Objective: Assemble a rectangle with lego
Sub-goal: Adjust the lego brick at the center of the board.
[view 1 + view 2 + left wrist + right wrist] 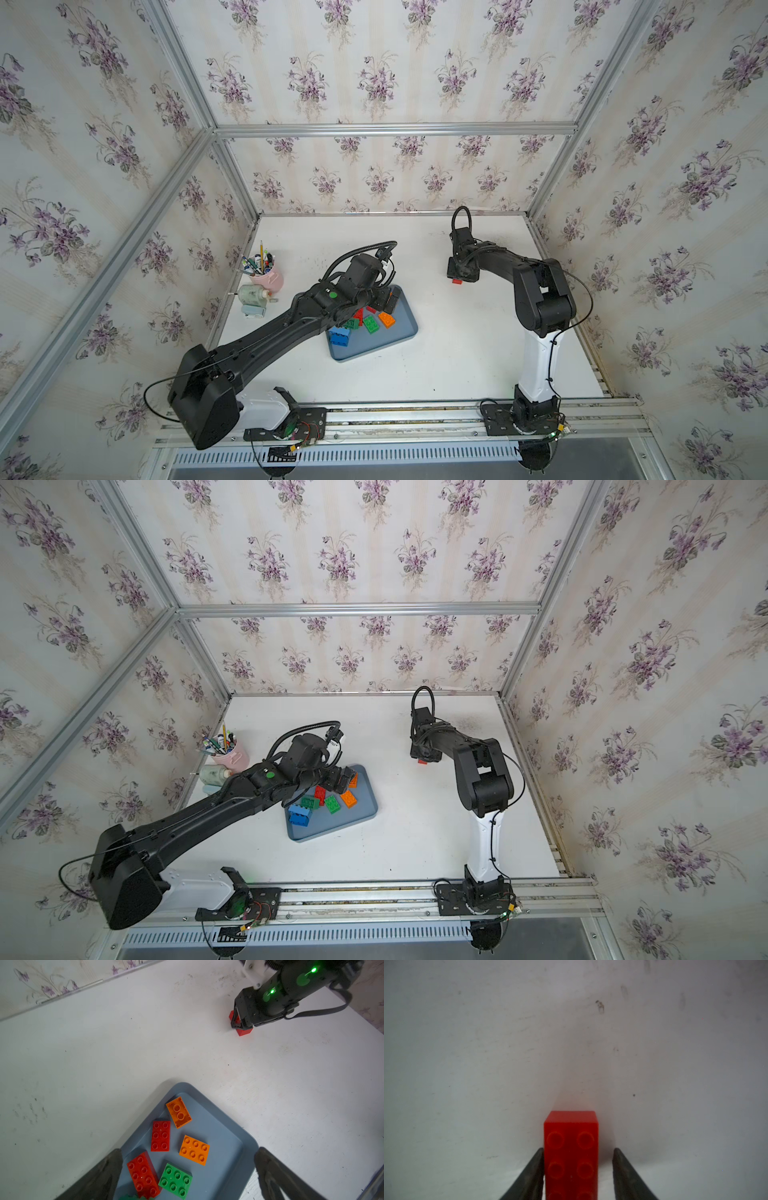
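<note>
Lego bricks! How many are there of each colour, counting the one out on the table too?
Red bricks: 3, two in the tray, one on the table
Orange bricks: 2
Green bricks: 2, one darker and partly hidden
Blue bricks: 2, it seems, pressed together
Total: 9

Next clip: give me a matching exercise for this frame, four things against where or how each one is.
Things:
1 blue brick
2 pink cup
3 lone red brick
4 left gripper

Places or states:
A on the bare table, between the right gripper's fingers
B open, above the tray
C in the tray, at its near end
D full of pens, by the table's left edge

Pairs: 1-C, 2-D, 3-A, 4-B
</note>
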You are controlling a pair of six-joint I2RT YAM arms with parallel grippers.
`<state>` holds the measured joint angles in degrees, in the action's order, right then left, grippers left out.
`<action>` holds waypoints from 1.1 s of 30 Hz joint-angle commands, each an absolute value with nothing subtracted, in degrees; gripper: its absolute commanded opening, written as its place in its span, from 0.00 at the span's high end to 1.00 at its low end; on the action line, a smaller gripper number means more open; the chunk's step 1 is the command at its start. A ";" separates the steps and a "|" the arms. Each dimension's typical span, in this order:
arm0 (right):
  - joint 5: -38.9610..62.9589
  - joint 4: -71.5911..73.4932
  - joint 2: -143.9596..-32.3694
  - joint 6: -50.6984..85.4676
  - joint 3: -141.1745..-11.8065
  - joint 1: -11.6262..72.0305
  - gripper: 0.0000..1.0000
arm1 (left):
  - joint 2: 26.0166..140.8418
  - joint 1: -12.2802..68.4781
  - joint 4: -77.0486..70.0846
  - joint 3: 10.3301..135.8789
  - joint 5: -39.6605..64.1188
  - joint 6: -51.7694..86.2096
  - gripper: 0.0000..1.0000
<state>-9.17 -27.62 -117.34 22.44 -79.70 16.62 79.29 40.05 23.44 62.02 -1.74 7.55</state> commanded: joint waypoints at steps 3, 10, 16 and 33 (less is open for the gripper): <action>-9.97 -28.14 -112.55 22.56 -77.94 16.66 0.31 | 86.84 40.13 30.46 67.35 -3.34 16.37 0.04; -6.55 -26.34 -101.14 23.90 -73.64 16.62 0.29 | 99.06 40.14 37.84 77.32 -6.92 20.11 0.19; -6.37 -26.54 -94.70 23.69 -70.43 16.61 0.30 | 108.01 40.43 41.90 83.70 -7.72 21.99 0.35; -5.60 -26.11 -92.17 23.82 -69.35 16.66 0.30 | 114.33 40.42 40.69 84.49 -5.35 23.30 0.39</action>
<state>-5.63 -26.87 -92.77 23.62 -69.36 16.49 113.93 40.45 41.32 84.58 -6.00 22.81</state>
